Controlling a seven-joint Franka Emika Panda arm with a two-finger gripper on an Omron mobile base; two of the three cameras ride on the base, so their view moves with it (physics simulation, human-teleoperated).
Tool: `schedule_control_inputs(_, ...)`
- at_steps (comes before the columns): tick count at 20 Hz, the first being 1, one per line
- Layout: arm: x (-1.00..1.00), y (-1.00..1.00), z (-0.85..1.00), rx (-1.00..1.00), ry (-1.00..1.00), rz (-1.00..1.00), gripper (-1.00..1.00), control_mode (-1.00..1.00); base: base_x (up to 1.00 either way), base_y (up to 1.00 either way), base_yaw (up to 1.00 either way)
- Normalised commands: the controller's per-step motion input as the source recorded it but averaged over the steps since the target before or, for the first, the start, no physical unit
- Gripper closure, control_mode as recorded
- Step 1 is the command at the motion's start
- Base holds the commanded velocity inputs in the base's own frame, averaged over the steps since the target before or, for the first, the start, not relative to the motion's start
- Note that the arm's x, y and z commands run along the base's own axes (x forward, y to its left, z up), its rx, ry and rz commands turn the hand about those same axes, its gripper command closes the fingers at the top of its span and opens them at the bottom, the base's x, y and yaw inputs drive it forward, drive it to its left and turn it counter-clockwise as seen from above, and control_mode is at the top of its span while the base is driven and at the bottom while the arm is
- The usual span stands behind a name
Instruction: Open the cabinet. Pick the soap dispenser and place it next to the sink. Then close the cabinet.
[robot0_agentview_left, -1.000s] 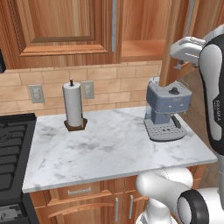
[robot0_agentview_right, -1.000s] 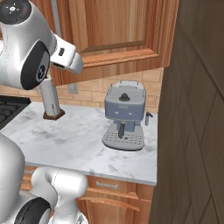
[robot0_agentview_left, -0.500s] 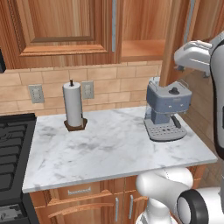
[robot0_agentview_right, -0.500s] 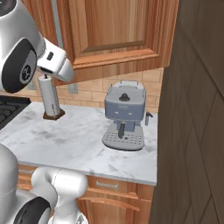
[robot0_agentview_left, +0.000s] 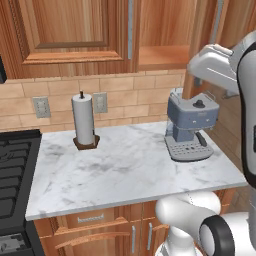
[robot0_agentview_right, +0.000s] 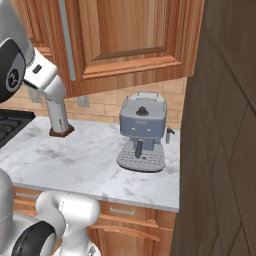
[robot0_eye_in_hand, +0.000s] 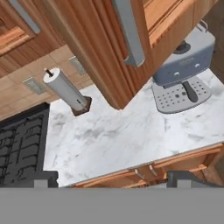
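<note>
The gripper (robot0_eye_in_hand: 112, 178) hangs spread wide, holding nothing, just short of the cabinet (robot0_eye_in_hand: 105, 39) door's silver handle (robot0_eye_in_hand: 130, 30). That door stands swung out. Below: one paper towel roll (robot0_agentview_left: 83, 119), one coffee machine (robot0_agentview_left: 190, 125), two wall outlets.

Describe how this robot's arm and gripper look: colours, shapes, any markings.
The arm has glossy white, rounded shells with dark grey to black rings at the joints. The gripper ends in two small dark, blocky fingertips. No cables or markings are readable.
</note>
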Motion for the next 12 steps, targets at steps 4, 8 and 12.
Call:
schedule_control_inputs(4,-0.01,0.37,-0.11,0.2,0.11,-0.11,-1.0,-1.0,0.0,0.0,0.0)
schedule_control_inputs(8,0.0,0.38,-0.12,0.2,0.1,-0.11,-1.0,-1.0,0.0,0.0,0.0)
schedule_control_inputs(12,0.05,0.36,-0.15,0.17,0.13,-0.15,-1.0,-1.0,0.0,0.0,0.0)
